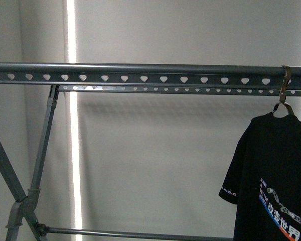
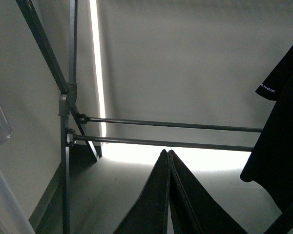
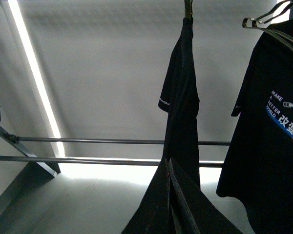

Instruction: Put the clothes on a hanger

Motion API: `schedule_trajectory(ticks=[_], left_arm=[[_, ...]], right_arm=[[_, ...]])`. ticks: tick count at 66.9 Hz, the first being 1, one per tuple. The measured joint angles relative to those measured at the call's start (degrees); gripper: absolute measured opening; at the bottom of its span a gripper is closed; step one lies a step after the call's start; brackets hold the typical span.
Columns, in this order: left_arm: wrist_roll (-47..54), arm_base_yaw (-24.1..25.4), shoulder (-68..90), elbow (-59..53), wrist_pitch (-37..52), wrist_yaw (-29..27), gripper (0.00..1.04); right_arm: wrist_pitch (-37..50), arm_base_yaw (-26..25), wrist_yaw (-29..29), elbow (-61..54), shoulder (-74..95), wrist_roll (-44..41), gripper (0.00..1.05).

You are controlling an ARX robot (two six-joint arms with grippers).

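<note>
Two black T-shirts show in the right wrist view; one [image 3: 181, 97] hangs edge-on from a hook at the top, the other [image 3: 268, 141], printed "MAKE A BETTER WORLD", sits on a wire hanger [image 3: 268, 22] beside it; no tabletop appears in any view, so places are given against the rack. The front view shows the printed T-shirt [image 1: 273, 181] suspended by a brownish hook [image 1: 286, 88] from the upper heart-punched rail [image 1: 140, 75] of the dark grey clothes rack, near that rail's right end; the rest of the rail is bare; a lower crossbar [image 1: 135, 234] runs beneath. Left gripper [image 2: 168, 195]: its dark fingers meet in a closed wedge, nothing visible between them; a sleeve [image 2: 278, 83] hangs well apart from it. Right gripper [image 3: 171, 200]: fingers likewise pressed together, apparently empty, though dark cloth behind them makes this hard to confirm. Judgement: the hanging step appears complete, the garment bearing on the rail with neither arm touching it; the task looks at or near its end. Next move, if any, calls for clearing both arms downward and away without brushing the hem or sleeve, since a snag could swing the hanger off its hook.
</note>
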Motion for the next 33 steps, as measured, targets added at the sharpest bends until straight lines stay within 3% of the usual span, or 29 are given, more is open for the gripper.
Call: schedule_trajectory(ticks=[33], left_arm=[[0.0, 0.0, 0.0, 0.0, 0.0, 0.0, 0.04]], right_arm=[[1.6, 0.0, 0.0, -6.4, -4.8, 0.0, 0.02]])
